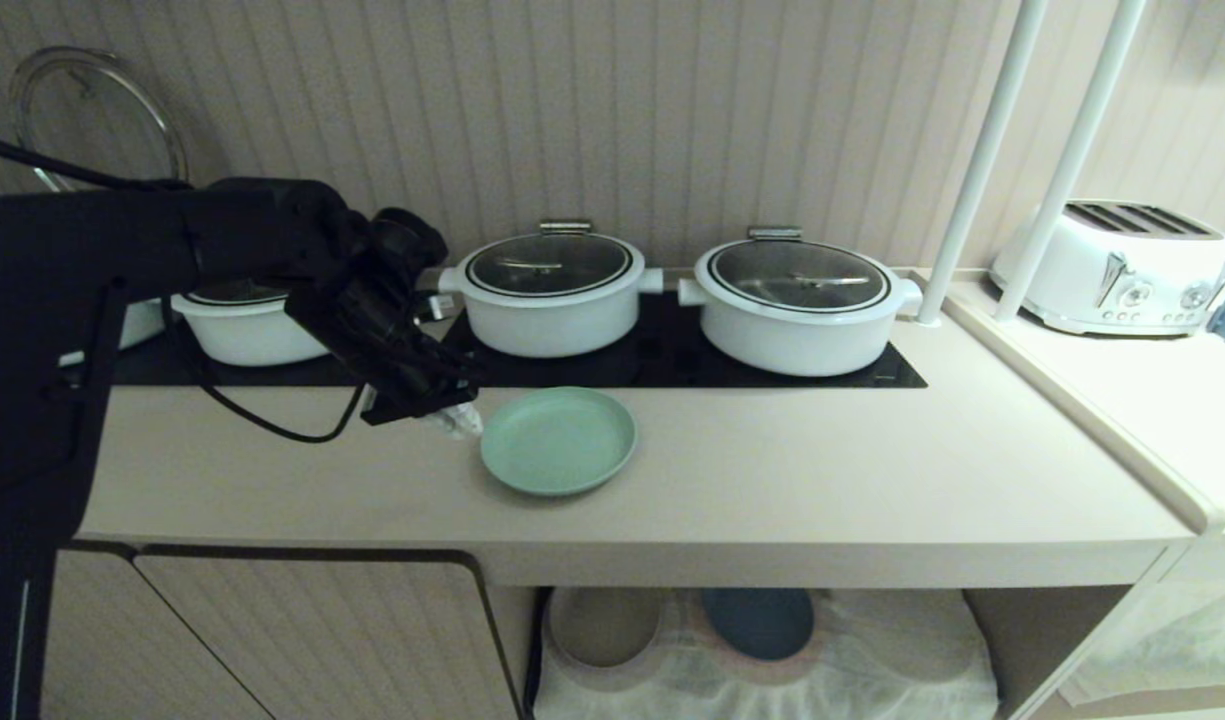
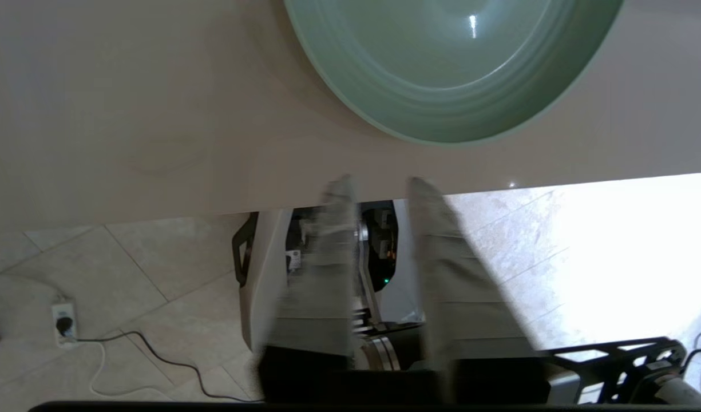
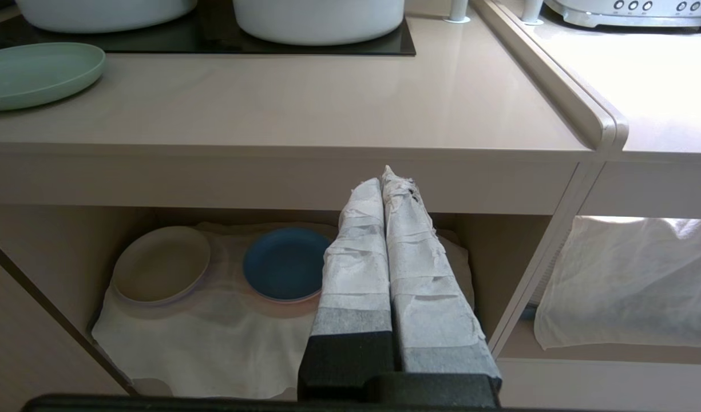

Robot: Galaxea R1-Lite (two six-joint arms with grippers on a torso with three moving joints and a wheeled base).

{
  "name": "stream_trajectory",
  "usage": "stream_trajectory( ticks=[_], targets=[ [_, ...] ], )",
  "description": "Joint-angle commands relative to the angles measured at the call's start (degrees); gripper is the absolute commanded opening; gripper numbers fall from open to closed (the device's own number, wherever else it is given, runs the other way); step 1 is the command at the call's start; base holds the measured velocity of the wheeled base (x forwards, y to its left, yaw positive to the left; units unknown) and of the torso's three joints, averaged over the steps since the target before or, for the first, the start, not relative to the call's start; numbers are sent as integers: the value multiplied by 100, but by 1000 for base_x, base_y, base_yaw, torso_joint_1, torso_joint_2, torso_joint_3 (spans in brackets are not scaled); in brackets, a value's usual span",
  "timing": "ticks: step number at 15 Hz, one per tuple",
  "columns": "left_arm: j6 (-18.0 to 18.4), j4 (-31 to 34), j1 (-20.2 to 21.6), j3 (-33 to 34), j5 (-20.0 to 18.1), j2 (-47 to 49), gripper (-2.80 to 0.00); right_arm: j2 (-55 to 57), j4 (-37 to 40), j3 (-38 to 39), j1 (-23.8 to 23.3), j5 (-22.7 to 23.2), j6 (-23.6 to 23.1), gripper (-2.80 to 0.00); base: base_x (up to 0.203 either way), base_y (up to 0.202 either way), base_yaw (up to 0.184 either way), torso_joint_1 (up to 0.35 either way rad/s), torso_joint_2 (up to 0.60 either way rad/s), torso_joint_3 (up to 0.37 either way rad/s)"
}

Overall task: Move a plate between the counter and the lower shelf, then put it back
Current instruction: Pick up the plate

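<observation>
Beige counter (image 1: 772, 470) under four white pots (image 1: 552, 295): your mint-green plate (image 1: 558, 440) sits flat near the front edge, just beside the left gripper (image 1: 452, 415), whose padded fingers (image 2: 339, 240) stand a little apart with nothing between them. The plate lies straight ahead of those fingertips, on the side away from the arm. Your right gripper (image 3: 384, 183), fingers pressed together, hangs low facing the lower shelf (image 3: 173, 349), so the left is nearer.

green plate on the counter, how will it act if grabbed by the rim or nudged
The green plate looks rigid, so it should hold its shape. Its smooth, glossy surface and the smooth counter suggest it may slide when nudged. It sits flat and shallow, so tipping or rolling seems unlikely, though the low rim offers little grip.
</observation>
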Motion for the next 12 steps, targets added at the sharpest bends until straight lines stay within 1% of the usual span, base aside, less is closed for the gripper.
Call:
stream_trajectory(
  ticks=[1,2,5,8,10,12],
  targets=[
    [-64,24,-3,-1,5,13,0,0,-2,0,0,0,3,-280,0,0,0,0,0,0],
    [-64,-37,5,-1,13,10,0,0,6,0,0,0,-5,-280,0,0,0,0,0,0],
    [-167,-608,6,-1,114,79,0,0,-2,0,0,0,-5,-280,0,0,0,0,0,0],
    [-179,-1243,-2,-1,423,365,0,0,-2,0,0,0,1,-280,0,0,0,0,0,0],
    [-165,-1352,12,-1,536,572,0,0,-2,0,0,0,-5,-280,0,0,0,0,0,0],
    [-161,-1365,41,-1,558,708,0,0,-2,0,0,0,-5,-280,0,0,0,0,0,0]
  ],
)
